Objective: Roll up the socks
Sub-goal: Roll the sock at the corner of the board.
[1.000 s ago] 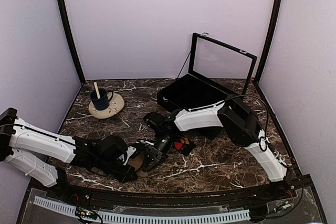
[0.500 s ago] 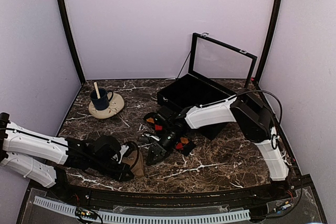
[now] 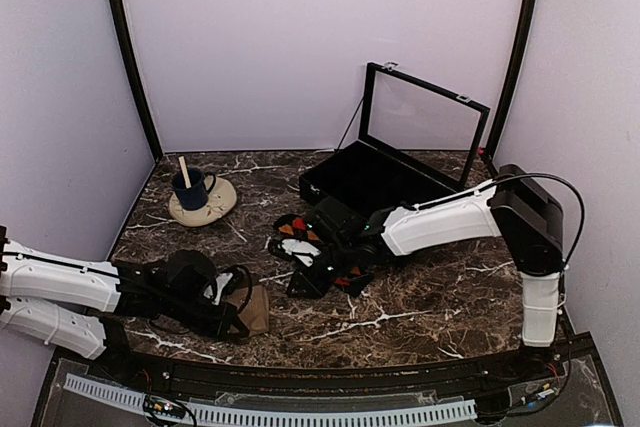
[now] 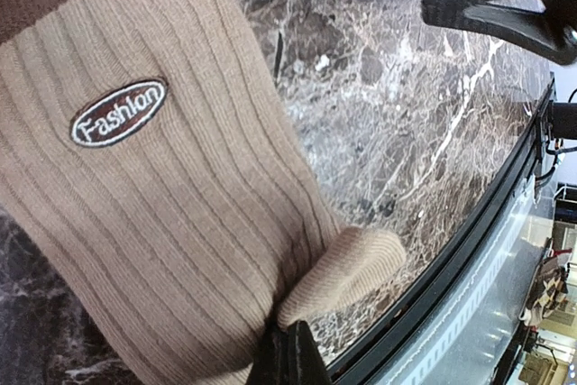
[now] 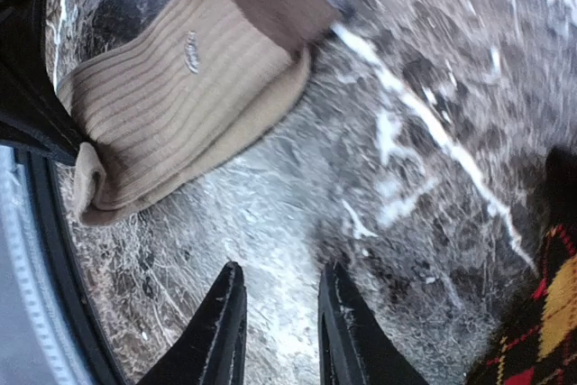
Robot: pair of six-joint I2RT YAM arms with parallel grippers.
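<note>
The tan-brown ribbed sock (image 4: 162,187) fills the left wrist view, lying flat on the marble with a "Fashion" label (image 4: 118,113). My left gripper (image 4: 288,358) is shut on a folded edge of it near the table's front rim. From above, the tan sock (image 3: 256,309) lies at the left gripper (image 3: 236,313). The black argyle sock (image 3: 295,231) lies flat at mid-table, partly under the right arm. My right gripper (image 5: 282,270) stands open over bare marble with nothing between its fingers, the tan sock (image 5: 180,78) a short way ahead and the argyle sock (image 5: 541,313) beside it.
A blue mug with a wooden stick (image 3: 190,187) stands on a cream saucer (image 3: 203,205) at the back left. An open black case with a glass lid (image 3: 380,172) stands at the back right. The table's raised front rim (image 4: 469,250) runs close by the tan sock.
The right gripper has drawn back to the right, away from the tan sock. The left gripper has pulled the tan sock slightly left.
</note>
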